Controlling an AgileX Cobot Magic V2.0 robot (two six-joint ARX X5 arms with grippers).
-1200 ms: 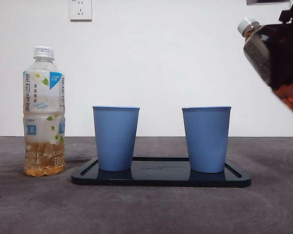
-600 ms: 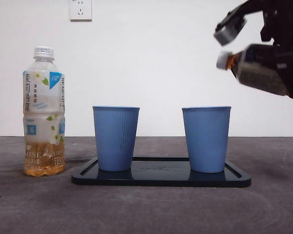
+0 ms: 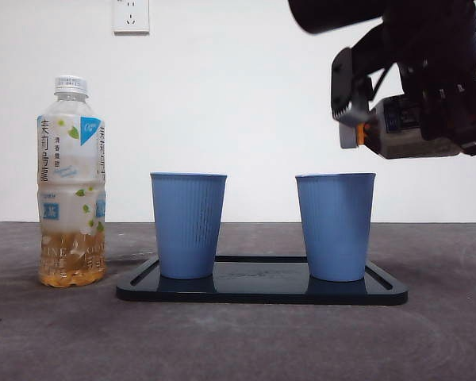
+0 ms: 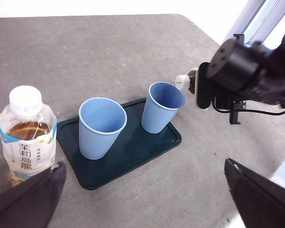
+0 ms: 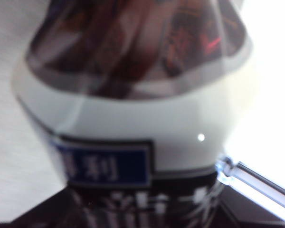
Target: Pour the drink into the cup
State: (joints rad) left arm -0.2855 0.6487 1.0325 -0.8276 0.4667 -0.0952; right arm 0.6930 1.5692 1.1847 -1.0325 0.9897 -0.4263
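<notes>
My right gripper is shut on a dark drink bottle and holds it tipped about level, high at the right. Its white cap is on and points left, just above the right blue cup. The bottle fills the right wrist view. A second blue cup stands to its left. Both cups stand on a dark tray and look empty in the left wrist view. My left gripper is open and empty, high above the table's near side.
A clear tea bottle with a white cap stands upright on the grey table, left of the tray; it also shows in the left wrist view. A wall socket is on the white wall behind.
My right gripper has tipped the dark bottle from neck-up to about level. The cap now hangs over the right cup's rim. Cups and tea bottle have not moved.
</notes>
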